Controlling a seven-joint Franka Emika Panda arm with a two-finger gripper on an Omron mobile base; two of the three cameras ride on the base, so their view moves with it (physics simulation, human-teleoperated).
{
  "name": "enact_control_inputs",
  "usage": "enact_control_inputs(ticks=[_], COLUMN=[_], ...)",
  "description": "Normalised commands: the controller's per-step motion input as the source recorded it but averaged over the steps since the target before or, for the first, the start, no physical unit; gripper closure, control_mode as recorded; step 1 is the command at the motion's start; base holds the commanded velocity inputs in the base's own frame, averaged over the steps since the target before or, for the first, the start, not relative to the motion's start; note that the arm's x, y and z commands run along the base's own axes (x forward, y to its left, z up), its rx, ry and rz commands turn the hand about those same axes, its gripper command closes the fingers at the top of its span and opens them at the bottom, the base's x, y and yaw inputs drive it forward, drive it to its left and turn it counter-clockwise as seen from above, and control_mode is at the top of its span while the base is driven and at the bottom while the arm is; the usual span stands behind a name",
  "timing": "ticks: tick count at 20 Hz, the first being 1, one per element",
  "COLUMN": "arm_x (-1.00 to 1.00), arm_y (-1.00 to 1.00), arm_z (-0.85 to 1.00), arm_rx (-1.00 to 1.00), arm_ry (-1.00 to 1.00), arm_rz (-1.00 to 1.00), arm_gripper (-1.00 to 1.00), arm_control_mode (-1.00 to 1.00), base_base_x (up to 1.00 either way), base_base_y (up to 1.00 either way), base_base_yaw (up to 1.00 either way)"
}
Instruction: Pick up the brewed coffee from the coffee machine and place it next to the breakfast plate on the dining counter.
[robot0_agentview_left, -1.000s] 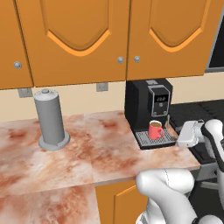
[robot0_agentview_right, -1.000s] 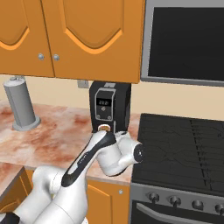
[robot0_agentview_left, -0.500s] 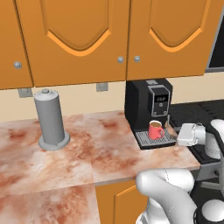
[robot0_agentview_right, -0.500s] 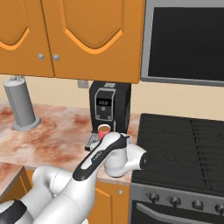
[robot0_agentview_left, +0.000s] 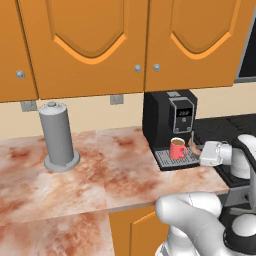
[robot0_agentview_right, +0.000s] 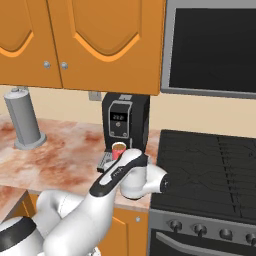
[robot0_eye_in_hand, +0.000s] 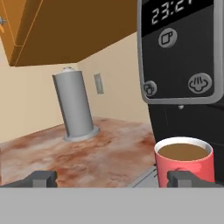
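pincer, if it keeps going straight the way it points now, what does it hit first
Probably the small red mug of coffee, though it sits off toward one fingertip, not centred; the open pincer might slide past it over the marbled countertop. Depth is unclear.

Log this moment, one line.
phase: approach | gripper: open, beside mug, no contact | mug: on machine drip tray

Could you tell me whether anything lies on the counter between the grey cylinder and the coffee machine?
Nothing: in the left base view, bare marbled counter runs from the grey cylinder to the coffee machine.
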Motion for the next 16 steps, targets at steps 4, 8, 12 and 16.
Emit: enact_control_inputs(ticks=[4, 8, 12, 16], arm_x=[0.0, 0.0, 0.0, 0.0], arm_y=[0.13, 0.12, 0.32, 0.36], arm_z=[-0.05, -0.05, -0.02, 0.0], arm_rx=[0.0, 0.0, -0.03, -0.04], arm_ry=[0.0, 0.0, -0.01, -0.01], arm_rz=[-0.1, -0.16, -0.21, -0.2], arm_gripper=[-1.0, -1.0, -1.0, -1.0], arm_control_mode=[-1.0, -1.0, -1.0, -1.0], base_base_x=[0.0, 0.0, 0.0, 0.0], base_base_y=[0.0, 0.0, 0.0, 0.0], base_base_yaw=[0.0, 0.0, 0.0, 0.0])
